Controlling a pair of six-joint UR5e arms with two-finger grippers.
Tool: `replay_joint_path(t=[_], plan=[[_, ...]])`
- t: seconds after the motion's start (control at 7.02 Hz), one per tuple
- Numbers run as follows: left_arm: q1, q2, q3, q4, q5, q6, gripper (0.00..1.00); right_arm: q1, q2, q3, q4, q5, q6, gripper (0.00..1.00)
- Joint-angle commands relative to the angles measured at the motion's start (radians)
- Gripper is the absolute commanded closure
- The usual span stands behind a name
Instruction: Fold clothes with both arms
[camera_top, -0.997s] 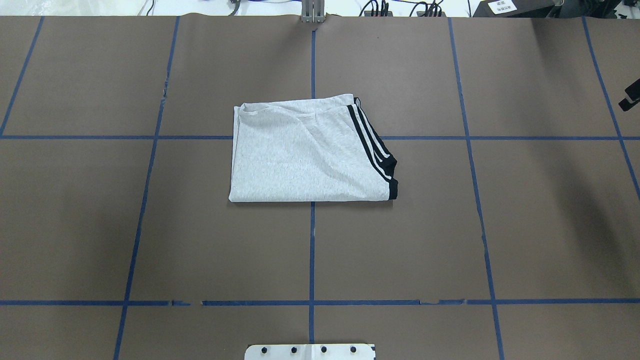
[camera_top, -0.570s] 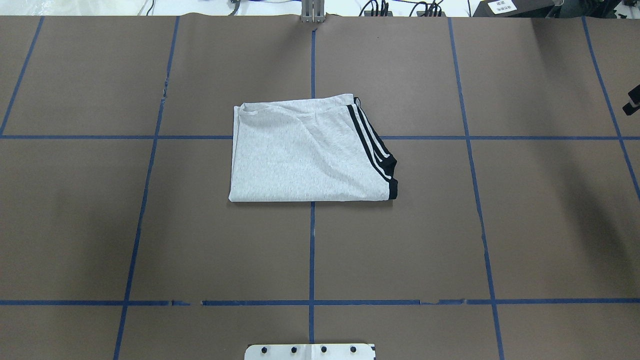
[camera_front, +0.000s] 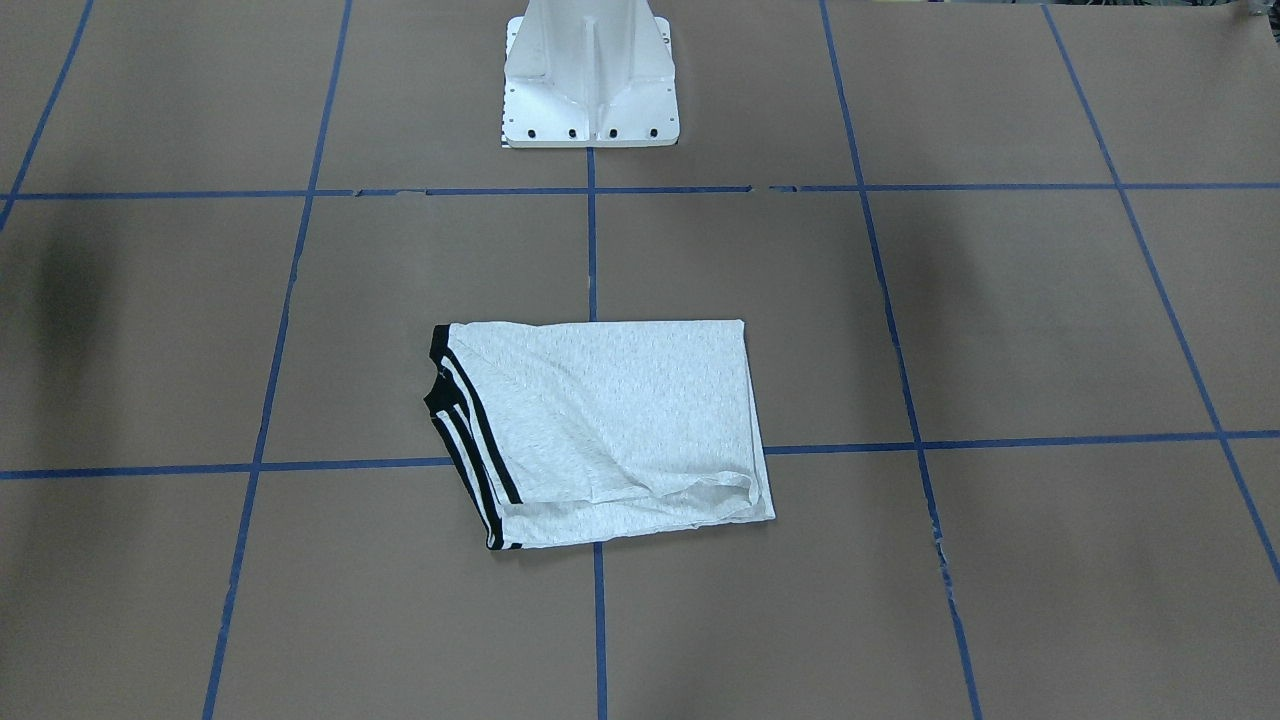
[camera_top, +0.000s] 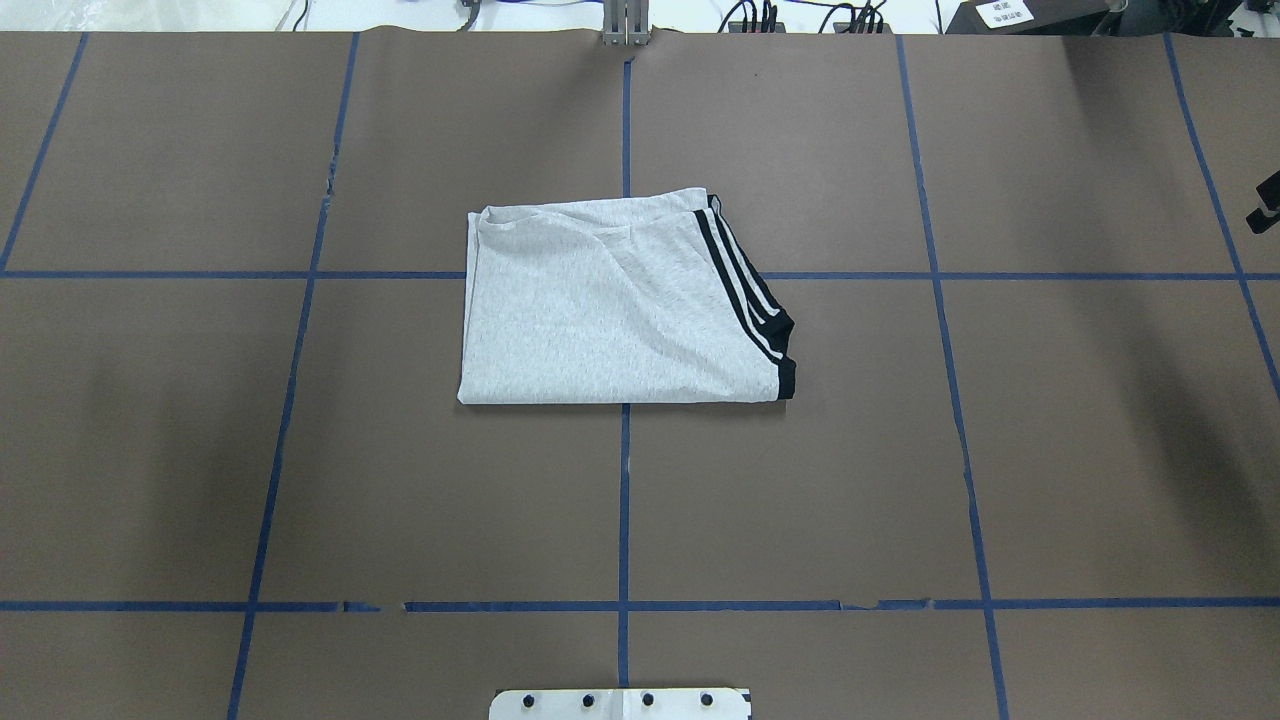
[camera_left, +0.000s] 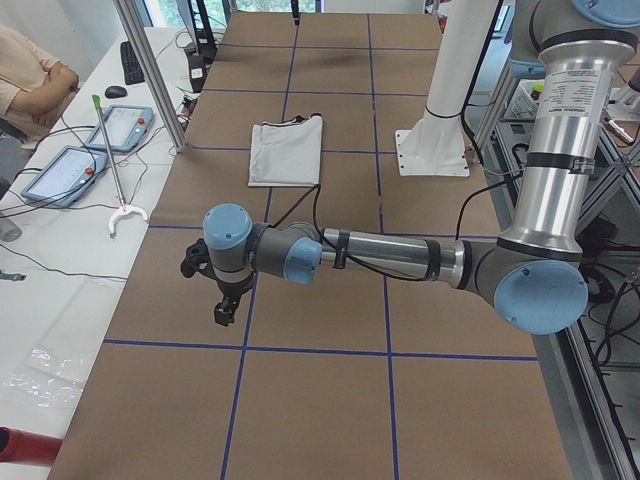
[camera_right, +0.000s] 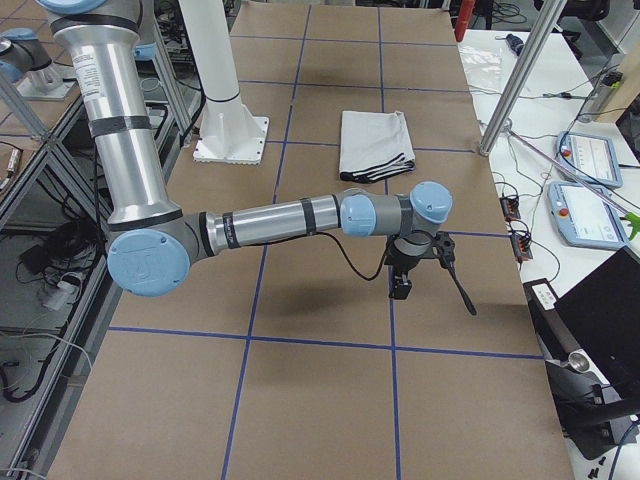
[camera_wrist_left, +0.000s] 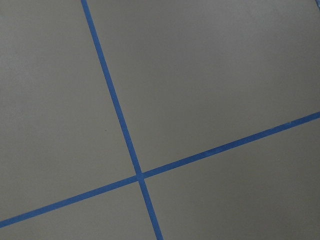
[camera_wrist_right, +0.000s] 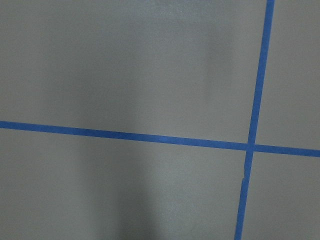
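The folded T-shirt (camera_top: 600, 320) lay flat at the middle of your worktop (camera_top: 200, 450). It made a neat grey rectangle straddling a crossing of the blue tape lines (camera_top: 624, 500), with its black stripes (camera_top: 740, 290) along the edge on the robot's right. The white pedestal (camera_front: 590, 80) stood on the robot's side of the shirt, beyond one tape line.

Well apart from the shirt, the left arm (camera_left: 390, 258) reached out low over the worktop's left end. The left fingers (camera_left: 226, 305) pointed down above bare brown paper, and you could not tell from that side view how wide they stood.

The right arm (camera_right: 270, 220) stretched the same way over the opposite end, the right fingers (camera_right: 400, 285) hanging above the paper beside a tape line. The overhead view caught just a black sliver of them at its right edge, so their spread could not be told either.

Each wrist camera looked down on brown paper and a tape crossing. A teach pendant (camera_left: 122, 125) rested on the side bench past the worktop's edge.
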Motion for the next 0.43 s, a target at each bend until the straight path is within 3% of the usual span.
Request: replay_joint_path(t=[0.0, 0.28], plan=[[-0.002, 0.006, 0.001, 0.001, 0.003, 0.003, 0.00, 0.006, -0.035, 0.002, -0.001, 0.002, 0.001, 0.00], [-0.004, 0.006, -0.002, 0.005, 0.003, 0.003, 0.00, 0.042, -0.048, 0.007, -0.001, 0.013, 0.000, 0.00]])
